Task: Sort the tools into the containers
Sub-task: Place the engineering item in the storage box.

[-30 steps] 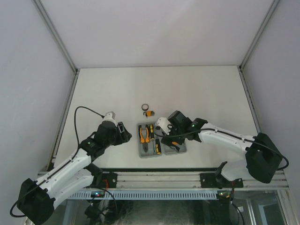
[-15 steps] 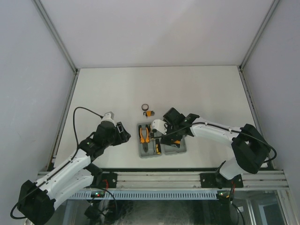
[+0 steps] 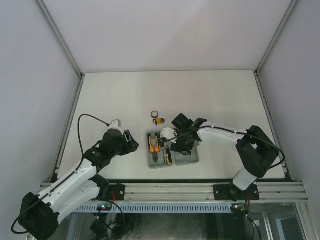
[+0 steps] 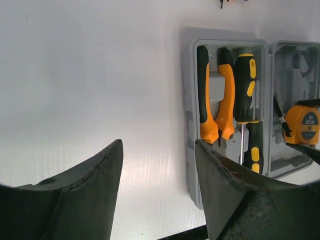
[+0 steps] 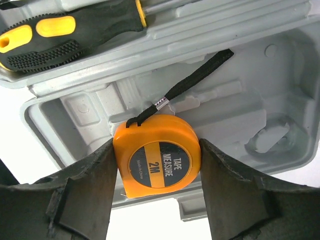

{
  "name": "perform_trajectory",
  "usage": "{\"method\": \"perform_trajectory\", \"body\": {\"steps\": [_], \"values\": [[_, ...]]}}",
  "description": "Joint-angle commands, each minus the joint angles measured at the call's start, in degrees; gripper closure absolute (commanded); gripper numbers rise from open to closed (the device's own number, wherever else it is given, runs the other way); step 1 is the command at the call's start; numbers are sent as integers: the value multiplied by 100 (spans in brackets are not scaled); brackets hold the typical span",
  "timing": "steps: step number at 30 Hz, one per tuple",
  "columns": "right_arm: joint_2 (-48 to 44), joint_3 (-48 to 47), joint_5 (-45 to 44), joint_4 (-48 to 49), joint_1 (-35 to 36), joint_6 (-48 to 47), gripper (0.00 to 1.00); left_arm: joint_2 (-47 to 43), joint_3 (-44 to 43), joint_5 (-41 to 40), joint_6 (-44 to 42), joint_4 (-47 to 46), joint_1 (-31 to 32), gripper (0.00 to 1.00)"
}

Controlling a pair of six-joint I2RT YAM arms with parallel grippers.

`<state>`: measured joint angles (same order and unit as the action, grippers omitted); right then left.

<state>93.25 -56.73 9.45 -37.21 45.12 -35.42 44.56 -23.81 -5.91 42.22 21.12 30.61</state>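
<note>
Where the tape measure sits: the rounded orange tape measure (image 5: 157, 157), smooth-shelled with a dark label, is in the right half of the case (image 5: 240, 60), toward its near end; whether it rests in the recess or hangs just above it I cannot tell.
Right tool (image 5: 156, 150): its dark fingers (image 5: 85, 195) are clamped against both flanks of the tape measure.
Strap (image 5: 195, 80): thin, black and woven, with a metal crimp, trailing across the moulded recesses.
Case material: grey moulded plastic, hinged, lying open flat on the white desk (image 3: 210, 95).
Left half: orange-handled pliers (image 4: 225, 100) and two black-and-yellow screwdrivers (image 4: 246, 85) with ribbed grips, seated side by side.
Left tool (image 4: 157, 150): jaws apart with nothing between them, over bare desk just left of the case.
Beyond the case: a small hex key set (image 3: 159, 121) and a black ring (image 3: 155, 114), close together on the desk.
Since a second ago: the right wrist has shifted left, toward the case's hinge; the left arm, hex key set and black ring are unmoved.
</note>
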Motion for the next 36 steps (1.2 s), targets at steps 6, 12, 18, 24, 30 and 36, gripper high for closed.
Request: {"method": "perform_trajectory", "body": {"steps": [6,12,18,24,30,36], "values": [[-277,-181,-439,121,-36,1103,71,-29,-228,-24,-141,-108,-54,36],[-456,-162,-896,252,152,2781,83,61,-228,18,-141,-180,-55,36],[-370,-157,-1339,-36,383,4256,88,232,-227,100,-130,-312,-64,36],[-386,-200,-1965,-479,355,6001,91,297,-206,129,-105,-399,-64,36],[-174,-120,-2340,-754,477,7712,93,354,-206,170,-100,-416,-64,36],[-196,105,-2573,-736,538,8580,88,365,-217,161,-108,-425,-64,36]]}}
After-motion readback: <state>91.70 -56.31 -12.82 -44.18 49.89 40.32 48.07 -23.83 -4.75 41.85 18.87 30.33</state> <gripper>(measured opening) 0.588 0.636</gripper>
